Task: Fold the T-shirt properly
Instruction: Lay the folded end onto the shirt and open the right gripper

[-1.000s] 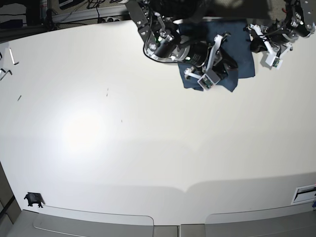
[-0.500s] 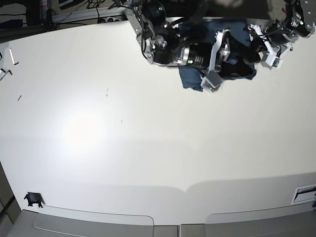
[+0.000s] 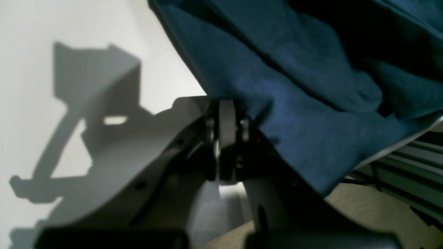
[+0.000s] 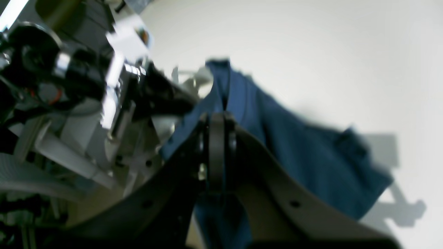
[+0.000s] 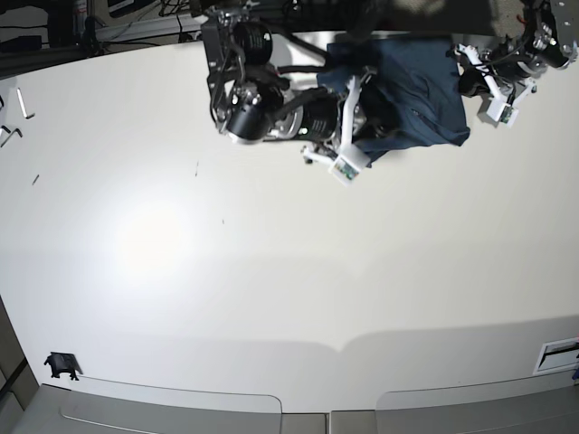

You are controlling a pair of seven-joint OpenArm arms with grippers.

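Observation:
The dark navy T-shirt (image 5: 416, 90) lies bunched at the table's far right, one side raised off the surface. My left gripper (image 5: 466, 86) sits at its right edge. In the left wrist view that gripper (image 3: 226, 103) is shut, with the T-shirt (image 3: 294, 69) pinched at its tips and draping away to the right. My right gripper (image 5: 366, 104) reaches into the shirt's left part. The right wrist view shows the right gripper (image 4: 216, 116) shut, a fold of the T-shirt (image 4: 311, 162) rising from its tips.
The white table (image 5: 271, 271) reaches to its back edge (image 3: 398, 148) just behind the shirt, with cables and racks beyond. Small metal tools (image 5: 11, 134) lie at the far left, a black clip (image 5: 61, 364) at the front left, a white label (image 5: 556, 353) at the front right.
My right arm has swung left and turned, and its jaws have shut on the cloth. The shirt has bunched up a little. The left arm has stayed put.

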